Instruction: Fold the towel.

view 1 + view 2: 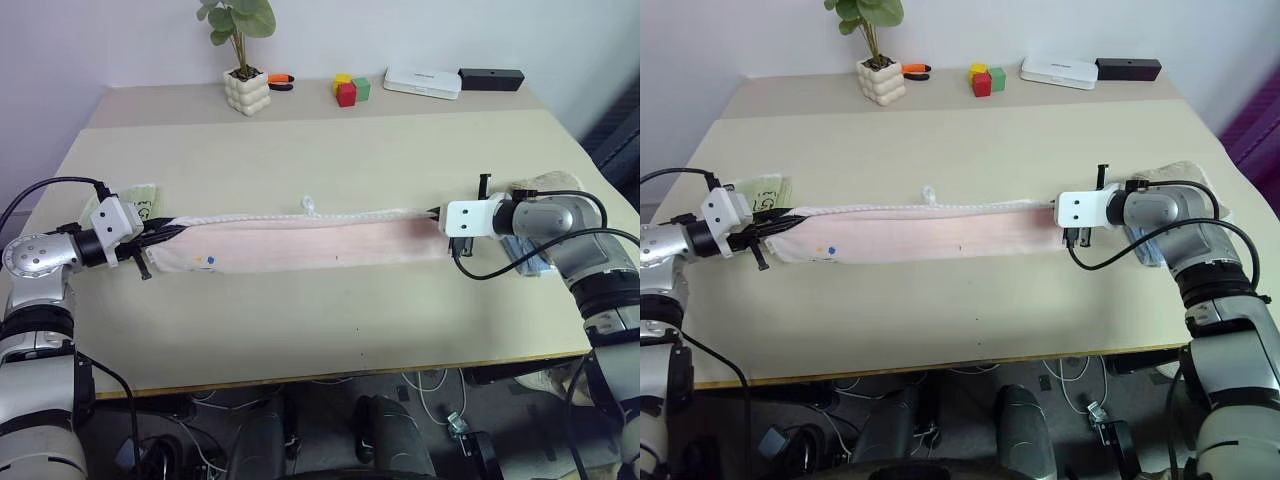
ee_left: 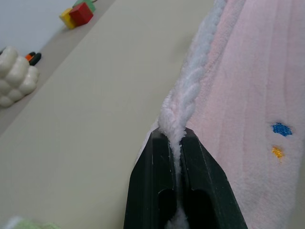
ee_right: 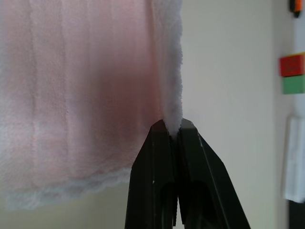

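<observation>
Gripping towel [image 1: 310, 243], no readable writing

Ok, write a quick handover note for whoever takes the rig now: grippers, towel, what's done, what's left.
Left gripper: shut on the towel's white trim at its left end.
Right gripper: shut on the trim at the right end.
Towel: stretched across the middle of the table between both grippers, already doubled lengthwise into a long narrow strip, loop on the far edge.
Done: first lengthwise fold looks made; both ends gripped.
Left: bring the ends together to fold it shorter, lay it flat, release.
</observation>
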